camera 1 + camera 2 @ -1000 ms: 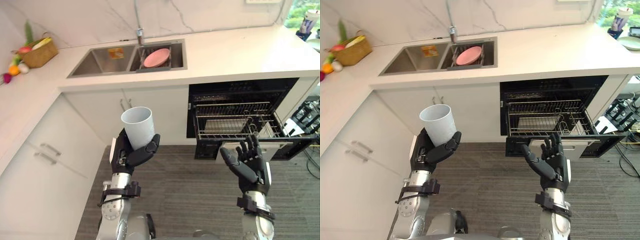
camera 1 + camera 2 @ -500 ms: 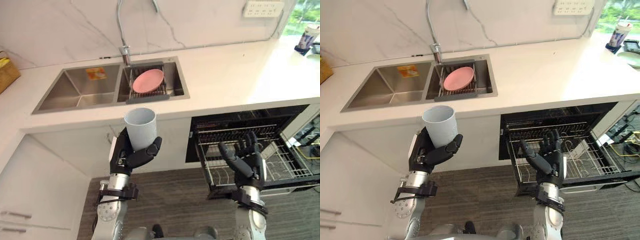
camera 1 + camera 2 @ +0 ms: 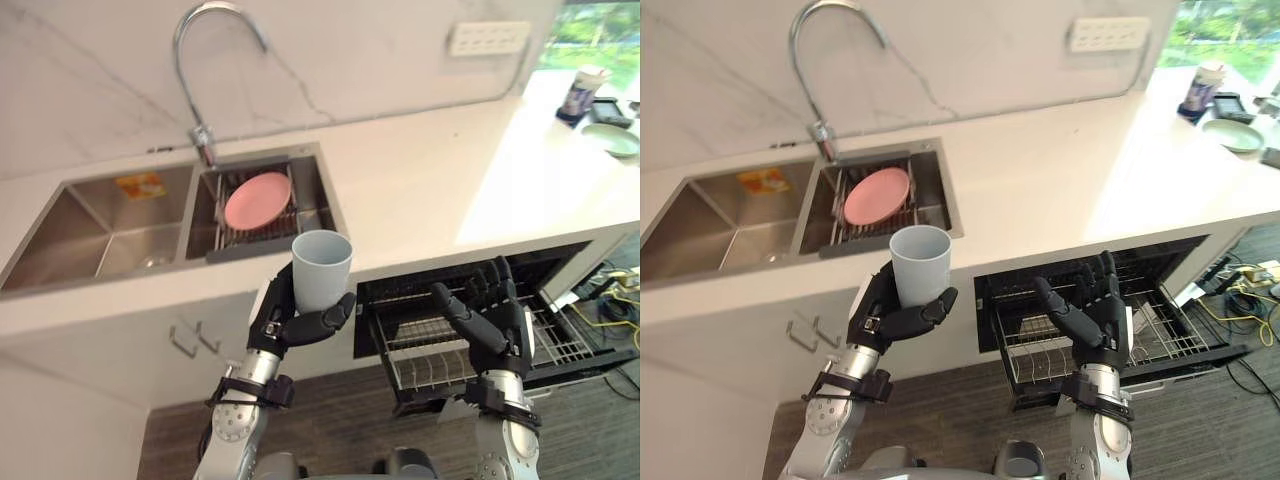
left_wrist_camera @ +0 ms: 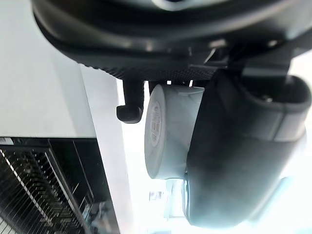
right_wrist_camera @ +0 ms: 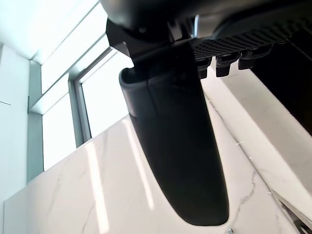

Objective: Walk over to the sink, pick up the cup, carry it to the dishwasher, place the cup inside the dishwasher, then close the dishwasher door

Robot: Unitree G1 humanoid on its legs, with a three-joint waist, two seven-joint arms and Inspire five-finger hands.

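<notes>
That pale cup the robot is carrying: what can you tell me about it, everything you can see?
The cup is a plain, pale blue-grey tumbler without a handle, smooth like plastic, narrowing slightly toward its flat base. It is upright, mouth up, with nothing showing inside. The left hand holds it in the air, fingers and thumb curled round its lower half, in front of the countertop edge and left of the open dishwasher. Only the hand touches it.

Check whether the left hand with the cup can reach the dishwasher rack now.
Probably yes. The rack is pulled out, open from above, to the right of the left hand gripping the cup. The open right hand in front of it could crowd the way.
</notes>
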